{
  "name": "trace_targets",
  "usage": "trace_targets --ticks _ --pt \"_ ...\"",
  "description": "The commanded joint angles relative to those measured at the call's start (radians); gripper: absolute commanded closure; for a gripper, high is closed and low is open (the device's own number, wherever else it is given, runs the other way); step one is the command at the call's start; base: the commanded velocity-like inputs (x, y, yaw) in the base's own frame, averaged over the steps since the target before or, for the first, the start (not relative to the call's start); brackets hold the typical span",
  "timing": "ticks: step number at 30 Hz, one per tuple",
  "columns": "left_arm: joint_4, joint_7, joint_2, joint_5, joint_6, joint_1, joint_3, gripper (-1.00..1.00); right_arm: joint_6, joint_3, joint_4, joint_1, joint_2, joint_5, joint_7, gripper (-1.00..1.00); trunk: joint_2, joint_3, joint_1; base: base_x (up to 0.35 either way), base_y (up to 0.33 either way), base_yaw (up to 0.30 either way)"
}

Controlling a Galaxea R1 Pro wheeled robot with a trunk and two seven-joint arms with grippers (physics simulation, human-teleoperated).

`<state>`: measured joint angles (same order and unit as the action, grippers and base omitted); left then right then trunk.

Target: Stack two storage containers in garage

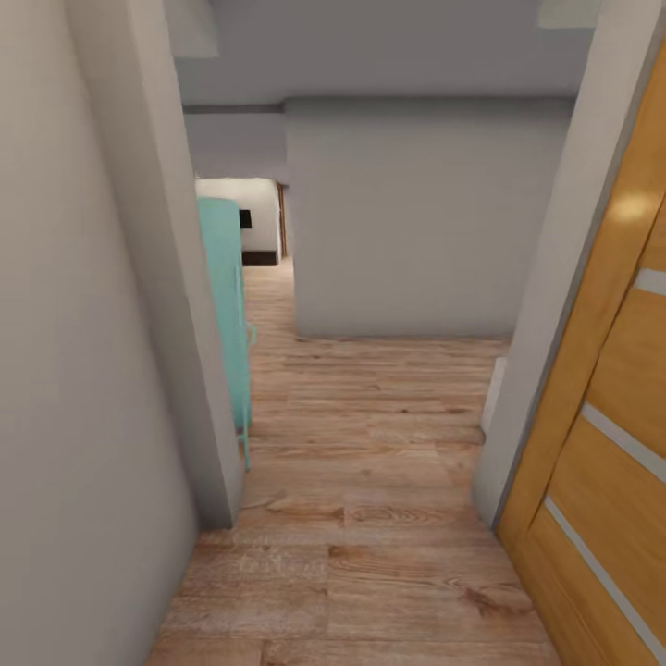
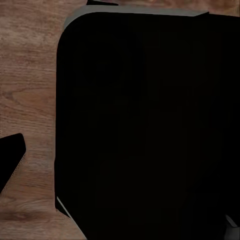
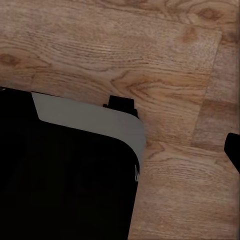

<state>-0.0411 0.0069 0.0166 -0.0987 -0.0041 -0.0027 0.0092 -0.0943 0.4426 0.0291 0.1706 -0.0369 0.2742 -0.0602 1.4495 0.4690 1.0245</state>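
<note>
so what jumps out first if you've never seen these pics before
In the head view, a turquoise folded ironing board stands upright on the left, bright against the grey walls and the wood floor of a narrow hallway. At the right edge an orange-brown door with pale stripes is open into the passage. Both wrist views look down on the same plank floor past a big black body with a grey edge.

A light wood plank floor (image 1: 370,518) runs from six o'clock up toward the centre along a narrow passage. A plain grey-beige wall (image 1: 83,370) fills nine o'clock, its corner edge ending near seven. Just beyond it, at about ten, stands a tall turquoise folded ironing board. An orange-brown wooden door with pale horizontal strips (image 1: 610,416) occupies four o'clock. A blank grey wall block (image 1: 416,222) faces at twelve.
</note>
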Motion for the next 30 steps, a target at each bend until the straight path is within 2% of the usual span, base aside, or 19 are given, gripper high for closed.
trace_targets --ticks 1,10,30 --pt "0.0 0.001 0.0 -0.01 0.0 0.0 0.0 -1.0 -0.006 0.007 0.003 0.002 0.0 0.01 -0.006 -1.0 0.0 0.001 0.001 0.317 -0.039 0.0" --pt "0.0 0.001 0.0 -0.01 0.0 0.0 0.0 -1.0 -0.006 0.007 0.003 0.001 0.0 0.011 -0.006 -1.0 0.0 0.001 0.001 0.293 -0.112 0.0" --pt "0.0 0.001 0.0 -0.01 0.0 0.0 0.0 -1.0 -0.005 0.008 0.003 0.001 -0.003 0.01 -0.007 -1.0 0.0 0.001 0.001 0.305 -0.041 0.0"
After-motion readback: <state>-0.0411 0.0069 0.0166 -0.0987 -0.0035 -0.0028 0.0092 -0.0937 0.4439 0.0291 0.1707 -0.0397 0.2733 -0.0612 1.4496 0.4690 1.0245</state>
